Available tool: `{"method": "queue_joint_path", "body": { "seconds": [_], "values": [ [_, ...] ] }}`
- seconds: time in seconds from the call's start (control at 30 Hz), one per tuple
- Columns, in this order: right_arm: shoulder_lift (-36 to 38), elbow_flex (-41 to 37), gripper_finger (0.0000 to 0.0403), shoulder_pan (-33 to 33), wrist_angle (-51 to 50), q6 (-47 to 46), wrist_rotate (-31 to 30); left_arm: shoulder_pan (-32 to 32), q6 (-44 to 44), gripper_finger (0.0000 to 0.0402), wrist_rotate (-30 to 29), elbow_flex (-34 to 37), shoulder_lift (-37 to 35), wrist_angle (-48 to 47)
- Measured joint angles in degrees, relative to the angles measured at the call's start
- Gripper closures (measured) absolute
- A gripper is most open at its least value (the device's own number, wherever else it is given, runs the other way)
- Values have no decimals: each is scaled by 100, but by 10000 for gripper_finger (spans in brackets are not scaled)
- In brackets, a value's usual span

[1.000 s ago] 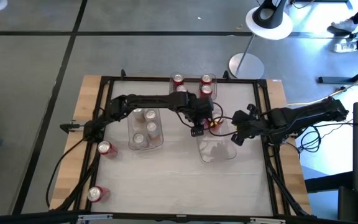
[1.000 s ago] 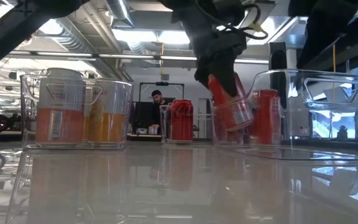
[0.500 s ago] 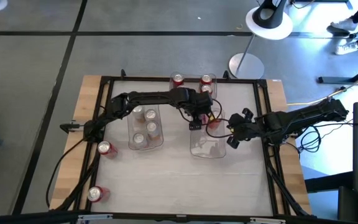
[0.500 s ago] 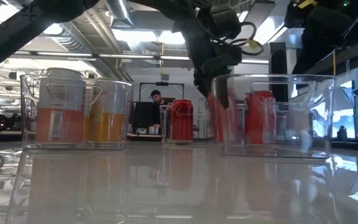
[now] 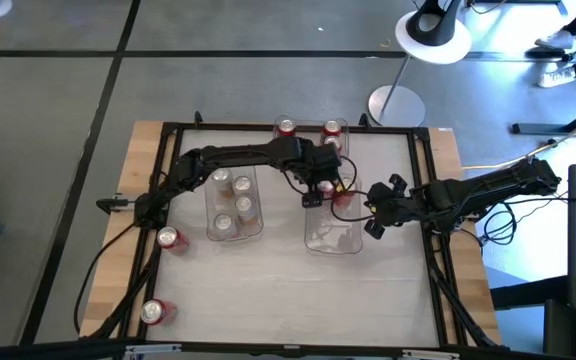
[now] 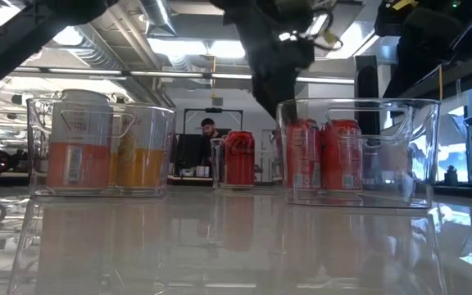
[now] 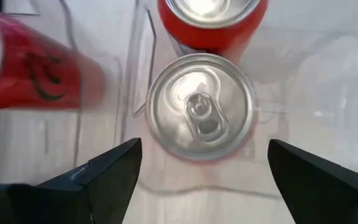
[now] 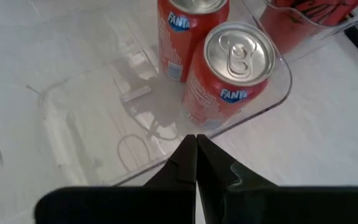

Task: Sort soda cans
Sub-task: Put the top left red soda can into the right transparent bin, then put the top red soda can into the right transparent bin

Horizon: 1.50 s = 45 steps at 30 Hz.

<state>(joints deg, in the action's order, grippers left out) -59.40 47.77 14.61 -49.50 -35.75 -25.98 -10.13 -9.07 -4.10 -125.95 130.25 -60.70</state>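
Note:
In the left wrist view my open left gripper (image 7: 210, 180) hovers over a red can's silver top (image 7: 201, 109). That can stands upright in the right clear bin (image 5: 333, 235) beside a second red can (image 7: 212, 15), and the fingers flank it without touching. From above, the left gripper (image 5: 315, 195) is over the bin's far end. My right gripper (image 5: 372, 224) is shut at the bin's right wall. Both upright cans (image 6: 301, 156) (image 6: 342, 156) show in the low view. The left bin (image 5: 235, 205) holds several pale and orange cans. My right gripper is shut on the rim of the clear bin's right wall (image 8: 166, 163), coming slanting down from the table's right. The fingers (image 8: 185, 163) hide whether the thin wall runs between them. The bin sits flat on the table with two cans (image 8: 235, 68) inside.
Red cans stand at the table's far edge (image 5: 286, 128) (image 5: 331, 130). Two more stand upright near the left edge (image 5: 171, 238) (image 5: 156, 311). A black frame (image 5: 168, 125) borders the table. The near half of the white tabletop (image 5: 288, 300) is bare. A person (image 6: 209, 131) stands far behind.
My right gripper drew the clear bin toward the table's left and set it down flat from a tilted, lifted pose. My left gripper lowered a tilted red can into the bin, let go and rose; the can now stands upright beside the other.

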Motion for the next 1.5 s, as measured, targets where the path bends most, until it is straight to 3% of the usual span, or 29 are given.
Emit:
{"method": "queue_joint_path", "body": {
  "seconds": [0.27,0.4,0.57,0.7,0.83,1.13,1.3,1.5],
  "values": [
    [2,0,400,0,59,-57,5,123,653,66,-61,-20,-799,-383],
    [0,0,400,0,91,-470,33,388,1157,66,-59,-22,-1291,-1236],
    [-74,0,400,0,270,-605,186,892,1896,66,-142,-4,-1736,-2943],
    [-219,0,390,0,308,-1077,256,1470,2364,66,-356,648,-2387,-2937],
    [-384,0,337,0,277,-1299,326,1951,3350,66,-517,1755,-3342,-2935],
    [-575,0,163,0,298,-1158,381,2895,5997,66,-577,4355,-5543,-2945],
    [-577,1,111,0,317,-1156,502,3131,6416,66,-491,4958,-5957,-2869],
    [-577,2,89,0,408,-1156,517,3430,6255,66,-603,5263,-6054,-2815]
  ]
}}
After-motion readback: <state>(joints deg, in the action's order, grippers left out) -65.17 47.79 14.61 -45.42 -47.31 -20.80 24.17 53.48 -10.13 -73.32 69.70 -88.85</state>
